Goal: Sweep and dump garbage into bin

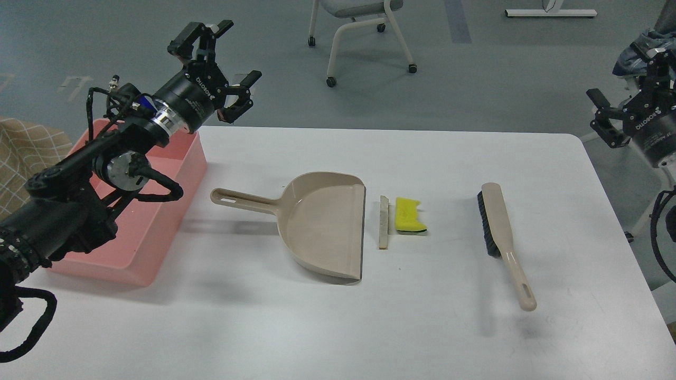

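Nearest the camera runs bare white counter (338, 338), and just beyond it the tools and the garbage lie in a row, untouched. Nothing has been picked up, so the task looks to be at its very start: the step in hand is reaching for the tools. Left gripper (227, 58) hangs in the air above the far end of the pink bin (158, 248), its fingers spread wide and holding nothing. Right gripper (607, 119) sits off the counter's right edge, also empty, its fingers apparently parted, though it is partly cut off by the frame. Between them, the beige dustpan (322, 221) lies flat with its handle pointing left toward the bin and its open lip facing right. Just beside that lip lies the whitish strip (383, 222), and touching or nearly touching it on the right, the yellow sponge scrap (409, 215). Further right, well apart, the brush (501, 237) lies with bristles toward the garbage and its handle toward the camera. By my reading, the next move calls for the right arm to take the brush handle and the left to steady the dustpan handle. Little stands in the way; the left arm must clear the bin wall as it descends. A wheeled chair (364, 31) stands on the floor behind.
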`<state>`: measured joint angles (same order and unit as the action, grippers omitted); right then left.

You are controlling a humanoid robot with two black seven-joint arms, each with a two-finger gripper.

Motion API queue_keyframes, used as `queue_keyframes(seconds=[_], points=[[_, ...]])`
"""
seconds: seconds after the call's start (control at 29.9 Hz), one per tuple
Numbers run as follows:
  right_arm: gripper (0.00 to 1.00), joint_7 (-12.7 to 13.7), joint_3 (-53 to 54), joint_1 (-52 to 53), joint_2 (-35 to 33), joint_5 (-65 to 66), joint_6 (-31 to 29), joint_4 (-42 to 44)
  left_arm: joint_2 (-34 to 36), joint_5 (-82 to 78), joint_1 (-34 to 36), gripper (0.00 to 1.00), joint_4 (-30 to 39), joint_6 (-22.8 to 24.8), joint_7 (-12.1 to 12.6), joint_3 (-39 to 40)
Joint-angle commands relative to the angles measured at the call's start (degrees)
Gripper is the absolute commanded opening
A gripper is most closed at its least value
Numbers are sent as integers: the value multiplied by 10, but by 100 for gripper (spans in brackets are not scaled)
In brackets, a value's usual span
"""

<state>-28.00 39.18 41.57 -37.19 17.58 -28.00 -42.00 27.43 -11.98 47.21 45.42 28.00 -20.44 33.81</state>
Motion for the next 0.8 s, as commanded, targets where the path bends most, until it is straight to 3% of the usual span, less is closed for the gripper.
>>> queue_keyframes(seconds=[0.0, 0.3, 0.5, 0.67, 0.77], points=[[100, 0, 0, 1, 0, 0, 0, 0, 3, -30, -1, 100, 7, 0, 1, -7], [100, 0, -3, 4, 1, 2, 0, -3, 11, -27, -5, 100, 28, 0, 3, 1], [100, 0, -3, 4, 0, 1, 0, -3, 18, -15, -12, 100, 45, 0, 21, 2], [100, 0, -2, 4, -4, 1, 0, -2, 24, -6, -19, 100, 63, 0, 17, 2], [100, 0, -2, 4, -4, 1, 0, -2, 45, -23, -22, 100, 101, 0, 17, -7]])
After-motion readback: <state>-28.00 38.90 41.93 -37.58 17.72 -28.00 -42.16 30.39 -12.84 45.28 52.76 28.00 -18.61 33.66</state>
